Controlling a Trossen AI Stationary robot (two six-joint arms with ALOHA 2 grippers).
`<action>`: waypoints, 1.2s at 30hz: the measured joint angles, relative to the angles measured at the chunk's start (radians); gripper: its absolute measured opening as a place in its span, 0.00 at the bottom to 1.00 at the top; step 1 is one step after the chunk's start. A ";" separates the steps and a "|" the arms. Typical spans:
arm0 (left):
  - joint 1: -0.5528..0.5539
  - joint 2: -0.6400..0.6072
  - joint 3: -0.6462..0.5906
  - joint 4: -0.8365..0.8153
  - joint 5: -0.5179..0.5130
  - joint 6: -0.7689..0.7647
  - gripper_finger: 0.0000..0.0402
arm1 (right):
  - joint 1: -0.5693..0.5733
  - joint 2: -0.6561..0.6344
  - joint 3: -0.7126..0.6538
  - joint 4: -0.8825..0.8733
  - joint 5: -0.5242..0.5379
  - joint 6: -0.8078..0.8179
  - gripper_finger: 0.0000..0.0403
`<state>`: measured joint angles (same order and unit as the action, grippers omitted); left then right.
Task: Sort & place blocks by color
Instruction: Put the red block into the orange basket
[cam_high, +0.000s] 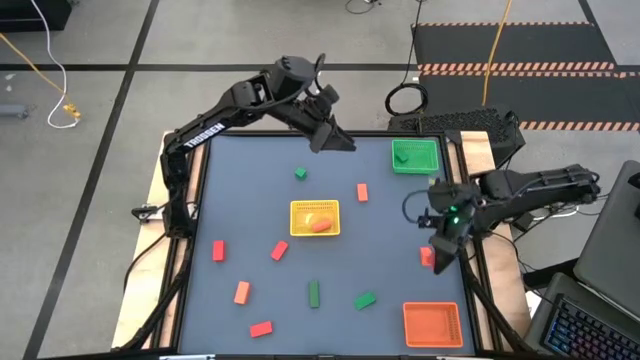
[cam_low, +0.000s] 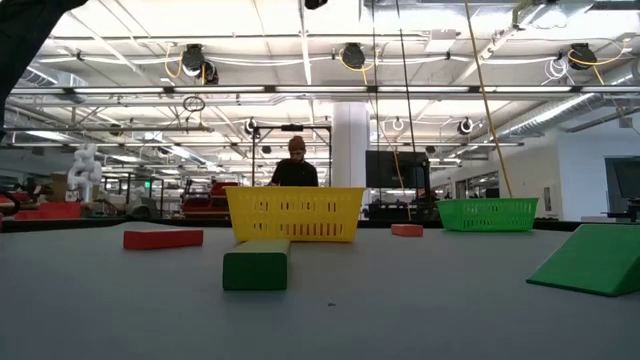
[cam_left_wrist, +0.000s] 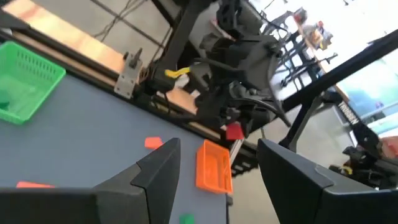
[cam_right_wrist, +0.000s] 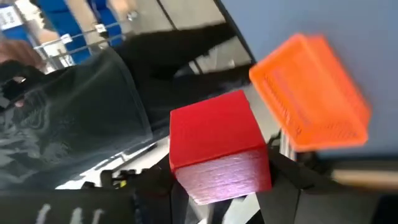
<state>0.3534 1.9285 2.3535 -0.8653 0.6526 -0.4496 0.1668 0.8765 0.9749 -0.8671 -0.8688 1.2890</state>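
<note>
My right gripper hangs at the table's right edge, between the green tray and the orange tray, shut on a red block. My left gripper hovers open over the far edge, with nothing between its fingers. Loose blocks lie flat on the table: green ones and red or orange-red ones. The yellow tray at the centre holds an orange piece. My right gripper pinches the red block between its two fingers, which lie against two opposite sides of the cube near its lower part. The fingers slant downward. The block is lifted clear of the table, beside the right edge.
The green tray holds a green block. In the low view a green block and a green wedge lie nearest, with a red bar behind. A person stands beyond the far edge. A laptop sits off the table's right.
</note>
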 joint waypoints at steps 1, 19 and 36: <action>-0.002 0.000 0.000 -0.014 -0.003 0.009 0.53 | 0.027 0.009 0.000 0.017 0.000 0.049 0.33; -0.002 0.000 0.000 -0.142 -0.069 0.128 0.53 | 0.427 0.311 -0.028 0.292 0.004 0.576 0.33; -0.027 0.001 0.000 -0.267 -0.069 0.190 0.53 | 0.549 0.398 -0.406 0.977 0.117 0.950 0.35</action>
<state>0.3265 1.9293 2.3535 -1.1319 0.5838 -0.2601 0.7155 1.2741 0.5685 0.1098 -0.7519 2.2389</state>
